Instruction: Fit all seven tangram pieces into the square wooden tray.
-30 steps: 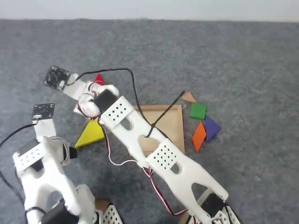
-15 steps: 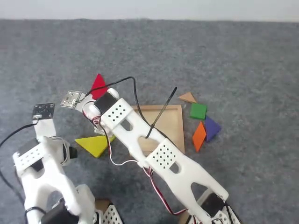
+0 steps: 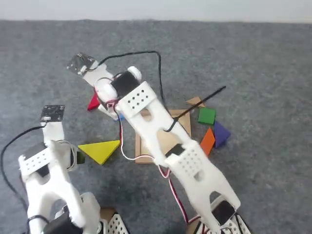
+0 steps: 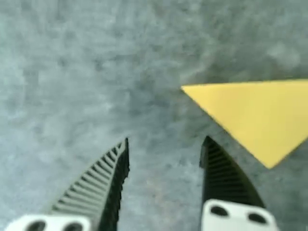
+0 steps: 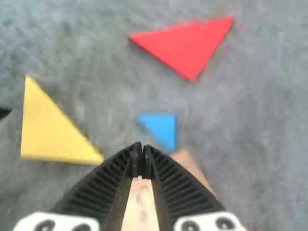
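The square wooden tray [image 3: 181, 122] lies mid-table, largely under my right arm. My right gripper [image 3: 113, 113] hangs over its far left corner, shut and empty; its wrist view has the tips [image 5: 139, 147] at the tray corner [image 5: 190, 166], a small blue triangle [image 5: 161, 127] just beyond, a red triangle [image 5: 185, 41] farther off and the yellow triangle [image 5: 48, 127] to one side. My left gripper [image 4: 166, 142] is open over bare carpet beside the yellow triangle [image 4: 255, 118]. From above, the left gripper [image 3: 78, 157] sits at the tip of that yellow piece [image 3: 100, 150].
Right of the tray lie a tan triangle [image 3: 195, 101], a green square [image 3: 206, 115], an orange parallelogram [image 3: 207, 140] and a purple triangle [image 3: 222, 132]. The red triangle [image 3: 93, 102] rests left of the right gripper. A black cable arcs over the tray. Grey carpet covers the table.
My right arm swung its gripper up and toward the tray's far left corner. The yellow triangle slid nearer and turned, and the red triangle stayed in place. My left arm barely moved.
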`<move>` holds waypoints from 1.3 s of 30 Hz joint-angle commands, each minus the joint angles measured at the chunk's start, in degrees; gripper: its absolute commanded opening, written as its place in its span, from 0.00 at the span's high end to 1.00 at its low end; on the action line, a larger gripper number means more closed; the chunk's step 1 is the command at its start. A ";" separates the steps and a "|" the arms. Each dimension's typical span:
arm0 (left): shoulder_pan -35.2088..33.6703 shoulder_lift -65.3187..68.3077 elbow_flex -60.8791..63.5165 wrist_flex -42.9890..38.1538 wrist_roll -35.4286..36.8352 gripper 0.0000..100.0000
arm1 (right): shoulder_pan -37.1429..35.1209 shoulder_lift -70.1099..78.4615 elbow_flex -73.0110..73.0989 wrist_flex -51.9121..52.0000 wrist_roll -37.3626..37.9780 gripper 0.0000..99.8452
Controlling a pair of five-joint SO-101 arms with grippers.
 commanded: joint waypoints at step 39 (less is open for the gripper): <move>28.75 -0.70 2.07 -7.38 -61.27 0.68 | 32.40 -104.48 142.77 -38.90 -0.62 0.98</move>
